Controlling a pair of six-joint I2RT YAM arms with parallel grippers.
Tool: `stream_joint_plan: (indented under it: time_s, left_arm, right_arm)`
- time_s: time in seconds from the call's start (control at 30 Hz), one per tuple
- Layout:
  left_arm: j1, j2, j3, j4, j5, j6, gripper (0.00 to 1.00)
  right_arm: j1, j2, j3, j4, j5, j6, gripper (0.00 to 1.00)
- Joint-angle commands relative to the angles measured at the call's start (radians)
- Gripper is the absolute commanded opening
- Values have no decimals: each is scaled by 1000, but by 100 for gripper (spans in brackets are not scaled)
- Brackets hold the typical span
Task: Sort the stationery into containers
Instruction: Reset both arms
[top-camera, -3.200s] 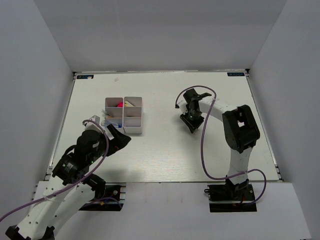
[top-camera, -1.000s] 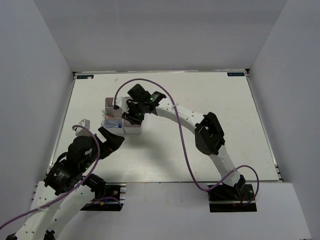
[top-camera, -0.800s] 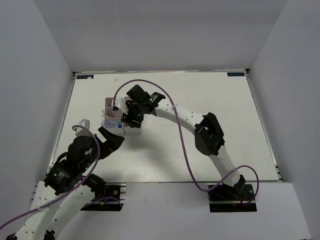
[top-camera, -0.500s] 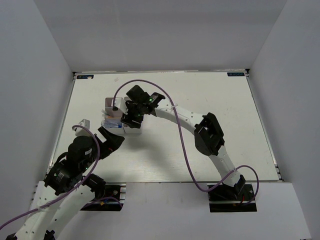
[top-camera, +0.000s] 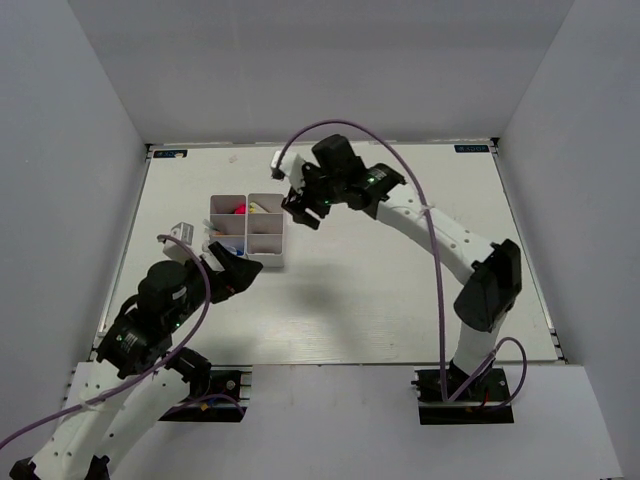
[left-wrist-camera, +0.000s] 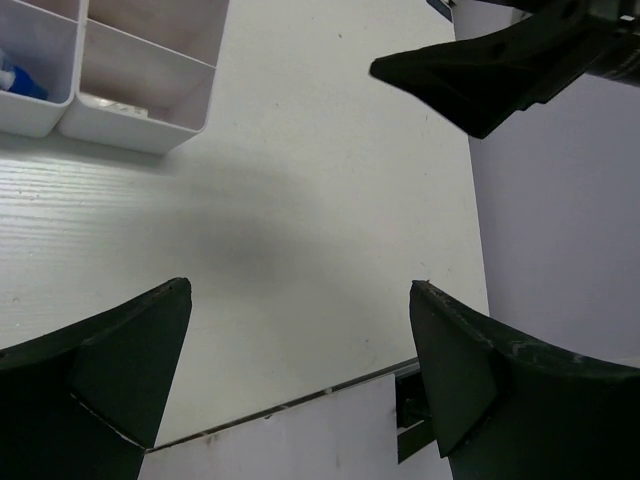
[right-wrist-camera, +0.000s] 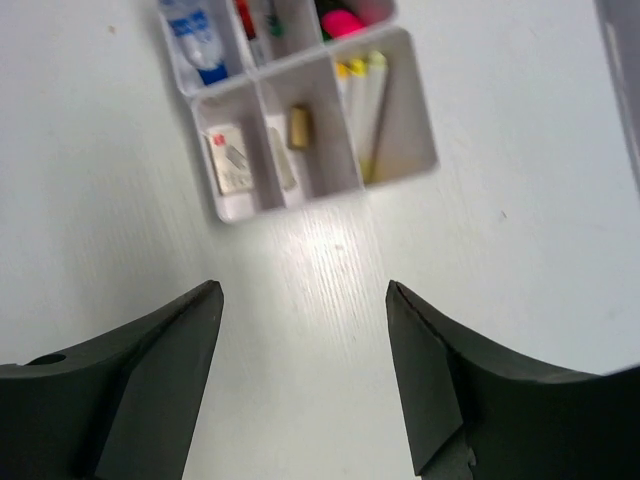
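Note:
The white organizer (top-camera: 247, 231) stands at the table's middle left. In the right wrist view its compartments (right-wrist-camera: 395, 150) hold a clear blue-capped tube (right-wrist-camera: 201, 38), red and green pens (right-wrist-camera: 257, 20), a pink highlighter (right-wrist-camera: 345, 21), yellow-white pens (right-wrist-camera: 366, 95), a grey eraser (right-wrist-camera: 227, 156) and a small beige eraser (right-wrist-camera: 298, 126). My right gripper (top-camera: 303, 208) (right-wrist-camera: 303, 287) hangs open and empty just right of the organizer, above bare table. My left gripper (top-camera: 240, 272) (left-wrist-camera: 300, 285) is open and empty near the organizer's front edge (left-wrist-camera: 140, 128).
White walls close in the table on three sides. The table's front edge (left-wrist-camera: 300, 400) shows in the left wrist view, with the right gripper's fingers (left-wrist-camera: 480, 75) above. No loose stationery shows on the table.
My right gripper has lifted off the organizer's near compartments and swung up and right, now open and empty. My left gripper has shifted slightly toward the organizer.

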Motion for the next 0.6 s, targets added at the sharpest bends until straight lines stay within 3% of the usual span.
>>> stream_joint_plan:
  time_s: [0.0, 0.23, 0.3, 0.57]
  left_arm:
    - [5, 42, -7, 84, 51, 45, 100]
    - [5, 133, -16, 96, 51, 77, 100]
    - [5, 186, -16, 96, 51, 102, 100]
    - [5, 347, -16, 182, 109, 188, 100]
  right_arm:
    - [-50, -71, -83, 34, 37, 21, 72]
    - [-206, -179, -219, 103, 195, 142, 74]
    - [-287, -206, -262, 119, 287, 211, 89]
    - [-354, -355, -449, 180, 545, 290, 90]
